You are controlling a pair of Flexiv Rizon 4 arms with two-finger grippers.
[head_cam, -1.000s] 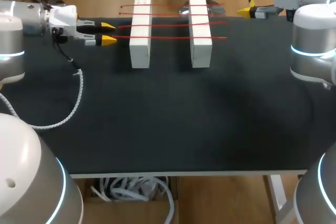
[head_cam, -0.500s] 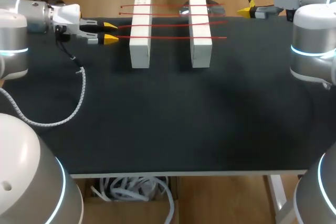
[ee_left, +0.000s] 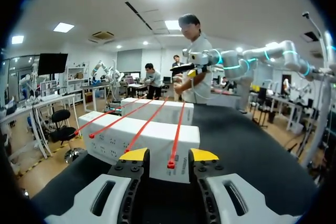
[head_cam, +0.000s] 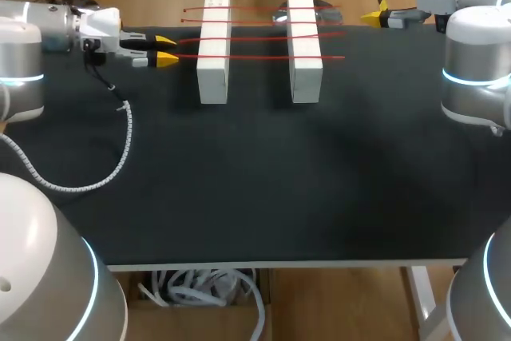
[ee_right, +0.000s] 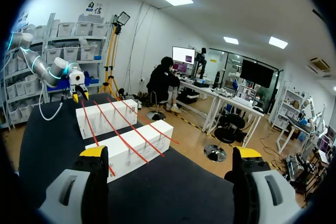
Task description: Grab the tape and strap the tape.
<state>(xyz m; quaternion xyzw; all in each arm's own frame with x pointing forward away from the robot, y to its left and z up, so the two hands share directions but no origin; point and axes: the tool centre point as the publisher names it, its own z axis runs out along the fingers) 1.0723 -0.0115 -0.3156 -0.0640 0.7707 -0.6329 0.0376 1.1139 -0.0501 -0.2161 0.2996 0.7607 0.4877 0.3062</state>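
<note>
Head view, table (head_cam: 255, 197), black top. Two white blocks stood side by side in the upper middle of the frame, one toward the frame's left (head_cam: 213, 49), one toward its right (head_cam: 304, 45), apart with a gap between them. Four strips of red tape lay across both blocks, bridging the gap and overhanging on both outer sides. The front-most strip (head_cam: 255, 57) was the one nearest the camera.

Left gripper (head_cam: 161, 49) was in the upper left of the frame, lower than the block tops, and pointed at the strips' ends just beside the left-hand block. Its fingers were parted and clamped on nothing. In the left wrist view the end of the front-most strip (ee_left: 171, 164) sat in the gap between the two yellow tips. No finger could be seen pressing on it.

Right gripper (head_cam: 374, 17) was in the upper right of the frame at the table's far edge, well apart from the blocks. In the right wrist view its fingers were spread wide with nothing between them, and both blocks lay ahead of it.

A white coiled cable (head_cam: 121, 143) hung from the left arm and lay looped on the table at the frame's left.
</note>
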